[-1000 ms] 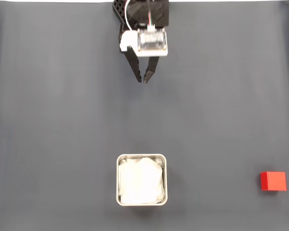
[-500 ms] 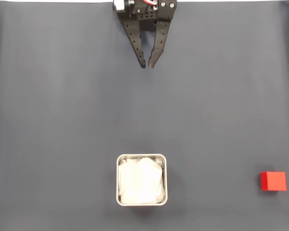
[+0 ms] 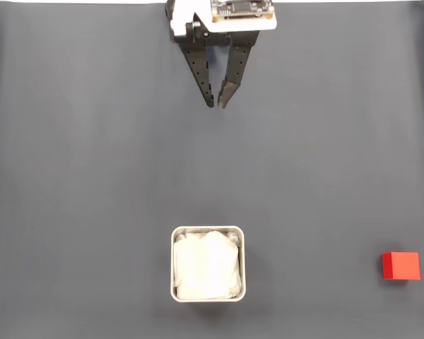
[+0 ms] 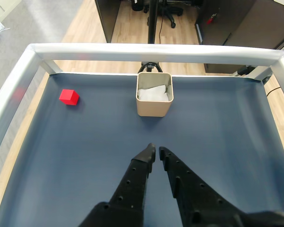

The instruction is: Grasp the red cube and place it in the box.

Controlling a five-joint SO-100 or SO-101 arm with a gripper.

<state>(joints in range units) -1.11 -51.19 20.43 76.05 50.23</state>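
Observation:
The red cube (image 3: pixel 401 265) sits on the dark mat at the lower right of the fixed view, and at the far left (image 4: pixel 69 96) in the wrist view. The box (image 3: pixel 174 263), a deep, square beige box lined with white paper, stands at bottom centre; in the wrist view it is straight ahead (image 4: pixel 154 109). My gripper (image 3: pixel 216 105) hangs at the top centre, far from both. Its black fingers meet in a narrow V with the tips almost touching, shut on nothing (image 4: pixel 156 150).
A dark grey mat (image 3: pixel 92 176) covers the table. A silver metal frame (image 4: pixel 151 51) borders the mat's far and side edges in the wrist view. Beyond it are a wooden floor and office furniture.
The gripper pulled back toward the top edge and tilted, so its fingers now show from a different angle. Cube and box have not moved.

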